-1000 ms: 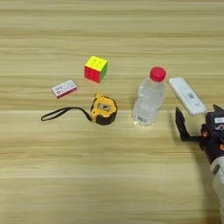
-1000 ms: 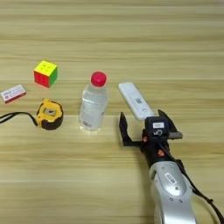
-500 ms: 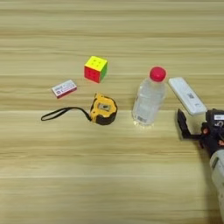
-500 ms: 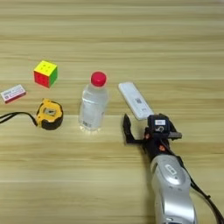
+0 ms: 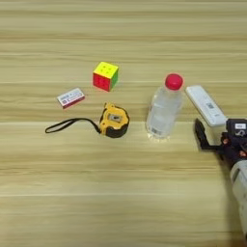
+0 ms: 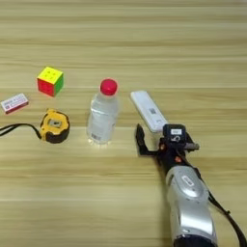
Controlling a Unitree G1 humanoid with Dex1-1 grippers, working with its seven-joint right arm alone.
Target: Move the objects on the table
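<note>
Bottle: I see the clear water bottle standing upright, red cap on top, near the middle of the table.
Remote: the slim white remote lies flat at a slant just right of the bottle, not touching it.
Tape measure: the yellow-black tape measure sits left of the bottle, its black strap trailing toward the table's left edge.
Gripper: my right gripper is low at the remote's near end; one black finger shows between bottle and remote. The fingers stand wide open.
Others: a puzzle cube and a small red-white box lie further left.
Surface: light wood, grain running side to side.
</note>
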